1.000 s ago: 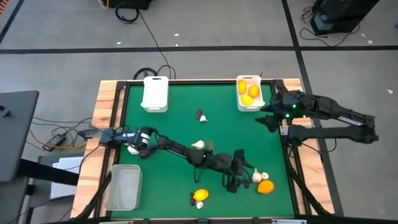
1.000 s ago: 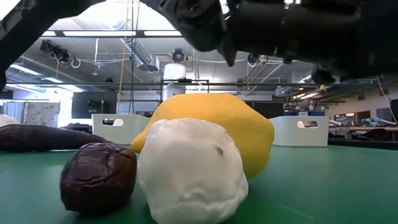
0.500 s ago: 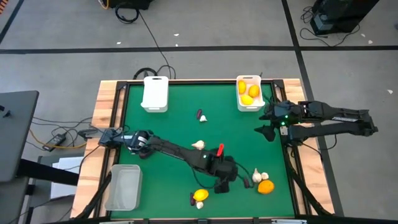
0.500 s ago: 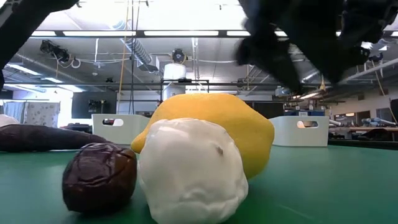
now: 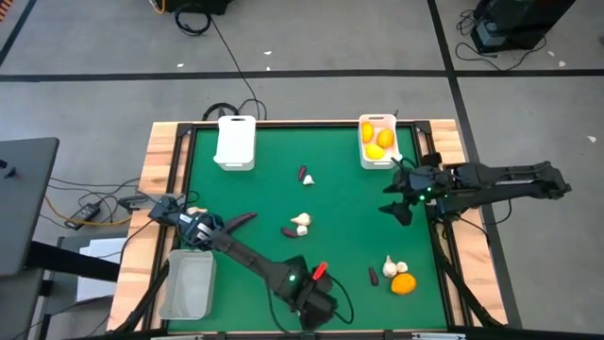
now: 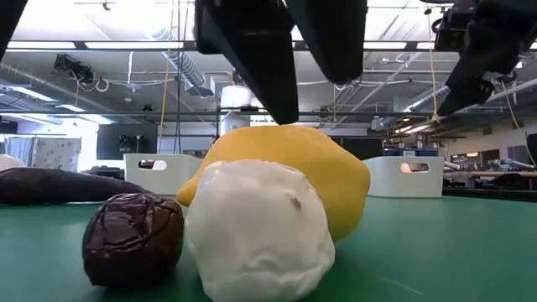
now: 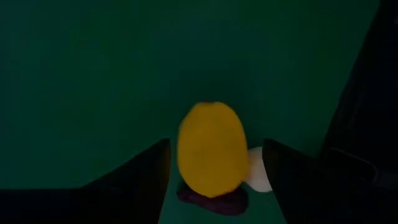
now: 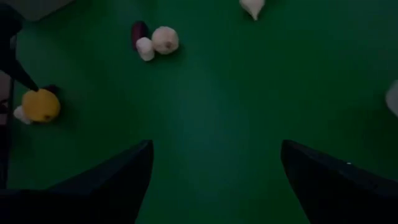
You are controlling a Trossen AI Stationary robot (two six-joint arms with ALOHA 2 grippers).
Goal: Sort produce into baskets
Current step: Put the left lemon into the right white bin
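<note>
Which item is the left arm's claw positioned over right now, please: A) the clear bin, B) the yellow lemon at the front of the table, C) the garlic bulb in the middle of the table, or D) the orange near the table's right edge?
B: the left wrist view shows the yellow lemon between the open fingers of the left claw, and the low view shows those fingers straddling its top.

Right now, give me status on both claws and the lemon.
Left claw open, fingers straddling the yellow lemon at the table's near edge. Right claw open, empty, waiting below the white citrus basket. Garlic bulb and eggplant piece crowd the lemon.
</note>
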